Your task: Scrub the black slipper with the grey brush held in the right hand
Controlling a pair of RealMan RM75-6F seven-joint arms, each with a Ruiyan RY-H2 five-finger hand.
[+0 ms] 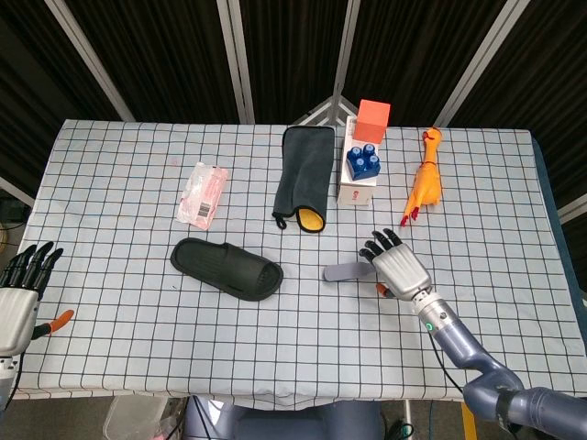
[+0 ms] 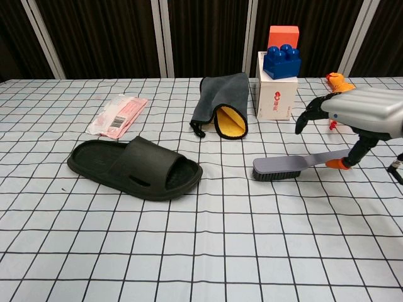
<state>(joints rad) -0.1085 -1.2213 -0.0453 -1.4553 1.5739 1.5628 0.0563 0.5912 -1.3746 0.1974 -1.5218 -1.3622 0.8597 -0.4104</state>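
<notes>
Head view, right hand (image 1: 396, 268): hovering over the handle of the grey brush (image 1: 348, 271), fingers (image 1: 376, 244) spread and extended, gripping nothing.
Chest view, right hand (image 2: 359, 116): sitting above the brush handle, orange thumb tip just beside the handle; whether it is touching cannot be told.
Grey brush (image 2: 289, 165): lying flat on the checked counter (image 1: 119, 183), bristle head pointing toward the slipper, handle running under the right hand.
Black slipper (image 1: 227, 268): lying sole down on the counter, well apart from the brush, toe opening facing the brush.
Left hand (image 1: 20, 291): sitting at the counter's left edge in the head view, fingers spread, holding nothing.
Grey towel (image 1: 305, 174): lying behind the slipper, yellow lining showing at its near end.
White box (image 2: 275, 94): standing beside the towel, carrying a blue toy brick (image 2: 281, 60) and an orange block (image 2: 283, 36).
Rubber chicken (image 1: 425, 188): lying right of the box.
Pink packet (image 1: 202, 193): lying left of the towel.
</notes>
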